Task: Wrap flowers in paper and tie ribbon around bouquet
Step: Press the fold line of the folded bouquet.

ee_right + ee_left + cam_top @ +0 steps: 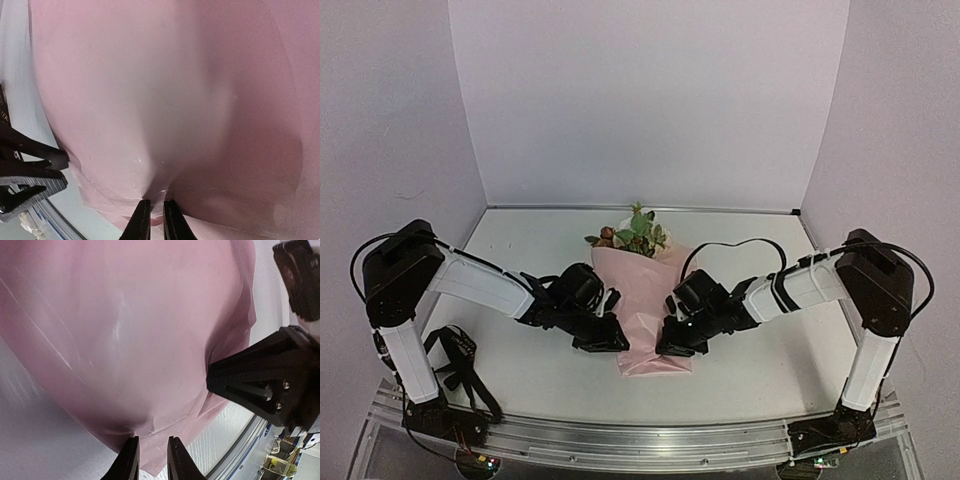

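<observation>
Top external view showed the bouquet (pixel 645 290) lying mid-counter (pixel 750 360), flowers (pixel 635 232) at its far end, stems hidden in paper (pixel 642 352). The right fingers (pixel 141 222) were clamped on a puckered paper fold. The left fingers (pixel 129 462) sat narrowly apart at the paper's edge, grip unclear.

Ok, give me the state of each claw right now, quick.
Left claw: closed, pinching the lower edge of the paper.
Right claw: closed, pinching a puckered fold of the paper.
</observation>
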Action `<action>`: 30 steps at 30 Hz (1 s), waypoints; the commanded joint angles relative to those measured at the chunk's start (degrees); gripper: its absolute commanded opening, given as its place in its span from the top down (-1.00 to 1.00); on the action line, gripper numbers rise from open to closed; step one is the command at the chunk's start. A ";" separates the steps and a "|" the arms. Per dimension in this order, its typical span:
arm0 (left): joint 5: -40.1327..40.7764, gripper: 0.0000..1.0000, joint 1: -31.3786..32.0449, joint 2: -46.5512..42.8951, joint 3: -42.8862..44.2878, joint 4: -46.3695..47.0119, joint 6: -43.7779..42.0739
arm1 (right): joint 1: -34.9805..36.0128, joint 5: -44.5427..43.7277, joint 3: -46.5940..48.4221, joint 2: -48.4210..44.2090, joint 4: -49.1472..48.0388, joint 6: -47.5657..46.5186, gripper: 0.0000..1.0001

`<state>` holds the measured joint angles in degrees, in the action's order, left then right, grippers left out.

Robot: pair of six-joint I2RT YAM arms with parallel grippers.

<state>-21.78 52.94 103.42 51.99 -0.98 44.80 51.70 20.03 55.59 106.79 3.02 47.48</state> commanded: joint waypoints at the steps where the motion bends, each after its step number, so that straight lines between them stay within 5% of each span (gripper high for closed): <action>1: -3.83 0.57 -2.83 1.97 2.86 2.53 -0.26 | 0.19 -1.92 -0.22 2.11 -0.40 1.33 0.81; 30: -12.74 0.49 -20.85 16.11 14.01 4.36 1.50 | -0.09 0.03 -0.77 4.04 1.37 2.74 0.86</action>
<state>-35.03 34.75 116.66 62.87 4.11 46.51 51.65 20.89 56.01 108.25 0.42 50.04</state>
